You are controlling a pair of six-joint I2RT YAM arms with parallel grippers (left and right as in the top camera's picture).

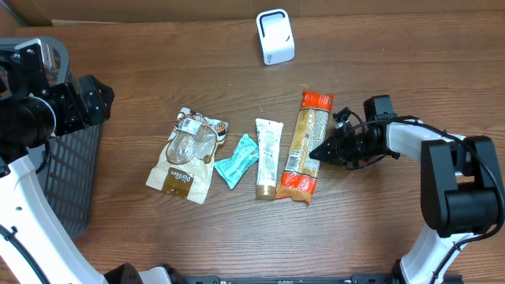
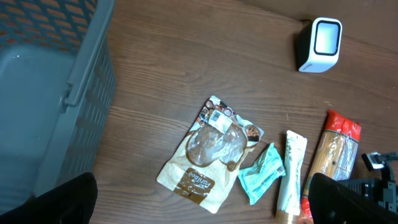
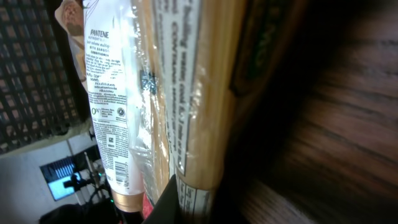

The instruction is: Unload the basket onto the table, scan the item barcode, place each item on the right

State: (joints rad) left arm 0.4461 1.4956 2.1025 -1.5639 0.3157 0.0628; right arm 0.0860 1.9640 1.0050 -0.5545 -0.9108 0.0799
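Note:
The white barcode scanner (image 1: 275, 36) stands upright at the back of the table, also seen in the left wrist view (image 2: 319, 45). A long spaghetti pack (image 1: 304, 146) with red ends lies lengthwise right of centre. My right gripper (image 1: 319, 151) is low at the pack's right edge and shut on it. In the right wrist view the pack (image 3: 205, 93) fills the middle, with a dark fingertip (image 3: 168, 202) pressed against its label. My left gripper (image 2: 202, 208) hangs high over the left side, wide open and holding nothing.
Left of the pack lie a white Pantene tube (image 1: 268, 158), a teal packet (image 1: 237, 160) and a tan-and-brown pouch (image 1: 188, 154). A grey mesh basket (image 1: 67, 181) stands at the table's left edge, under the left arm.

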